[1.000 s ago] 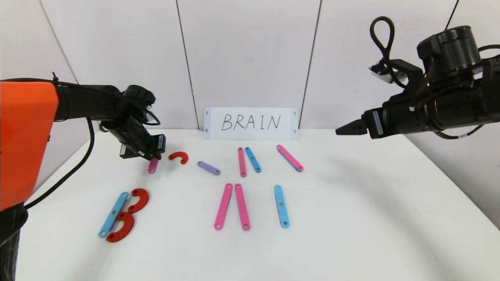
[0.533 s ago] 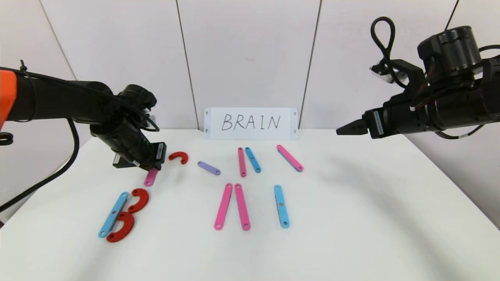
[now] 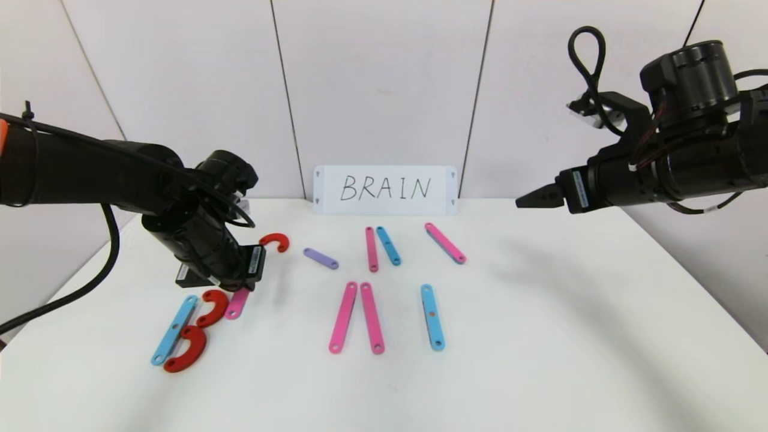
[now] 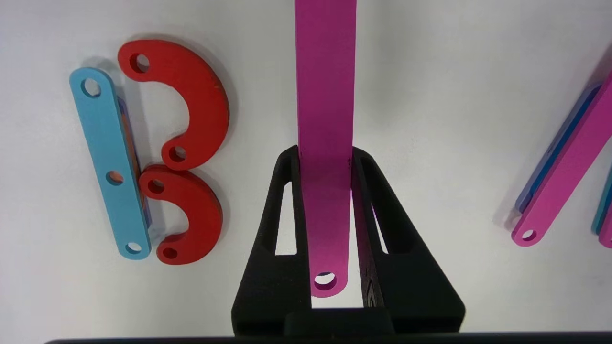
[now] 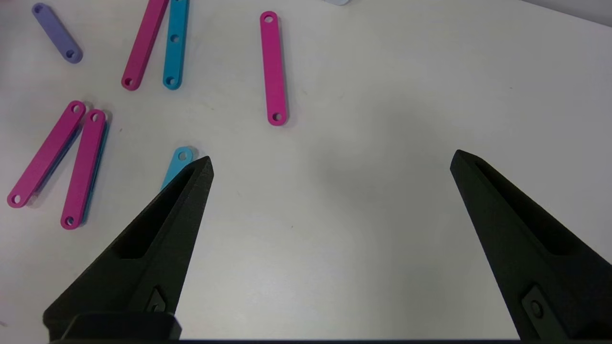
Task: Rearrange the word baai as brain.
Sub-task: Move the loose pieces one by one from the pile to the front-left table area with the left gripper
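Note:
My left gripper (image 3: 239,287) is shut on a long pink strip (image 3: 236,303) and holds it low over the table, right beside the B. In the left wrist view the pink strip (image 4: 325,95) runs out between the fingertips of the left gripper (image 4: 325,155). The B is a blue strip (image 3: 174,329) with two red curves (image 3: 213,306) touching it. Two long pink strips (image 3: 343,317) lie side by side at the centre, and a blue strip (image 3: 432,317) lies right of them. My right gripper (image 3: 531,198) hangs open, high at the right, and holds nothing.
A loose red curve (image 3: 276,241), a purple strip (image 3: 320,258), a pink and blue pair (image 3: 379,247) and a slanted pink strip (image 3: 444,242) lie in the back row. The white BRAIN card (image 3: 384,189) leans on the wall behind them.
My left gripper has carried the pink strip from beside the loose red curve toward me, down to next to the B's upper curve. The right arm has not moved.

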### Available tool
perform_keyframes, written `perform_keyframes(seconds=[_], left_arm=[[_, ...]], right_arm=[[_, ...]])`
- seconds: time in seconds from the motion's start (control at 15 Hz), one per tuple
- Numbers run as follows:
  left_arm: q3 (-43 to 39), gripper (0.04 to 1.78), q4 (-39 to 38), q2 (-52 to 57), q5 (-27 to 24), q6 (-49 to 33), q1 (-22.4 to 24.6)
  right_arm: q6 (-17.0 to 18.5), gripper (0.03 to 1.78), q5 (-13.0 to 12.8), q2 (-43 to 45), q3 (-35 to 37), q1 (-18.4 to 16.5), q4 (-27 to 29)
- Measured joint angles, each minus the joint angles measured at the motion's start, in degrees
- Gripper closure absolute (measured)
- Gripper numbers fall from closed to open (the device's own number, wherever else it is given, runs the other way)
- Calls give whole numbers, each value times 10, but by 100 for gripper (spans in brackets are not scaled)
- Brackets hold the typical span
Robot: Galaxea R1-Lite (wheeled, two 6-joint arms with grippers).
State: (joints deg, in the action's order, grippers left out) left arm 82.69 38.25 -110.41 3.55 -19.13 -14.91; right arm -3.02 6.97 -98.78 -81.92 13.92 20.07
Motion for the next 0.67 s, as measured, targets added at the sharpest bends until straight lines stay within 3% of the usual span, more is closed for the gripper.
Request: perform_keyframes(seconds=[0.67], left_arm=[[-96,151,-62,-1,7,-32,-43]], right_arm=[[0,7,0,0,0,0,0]])
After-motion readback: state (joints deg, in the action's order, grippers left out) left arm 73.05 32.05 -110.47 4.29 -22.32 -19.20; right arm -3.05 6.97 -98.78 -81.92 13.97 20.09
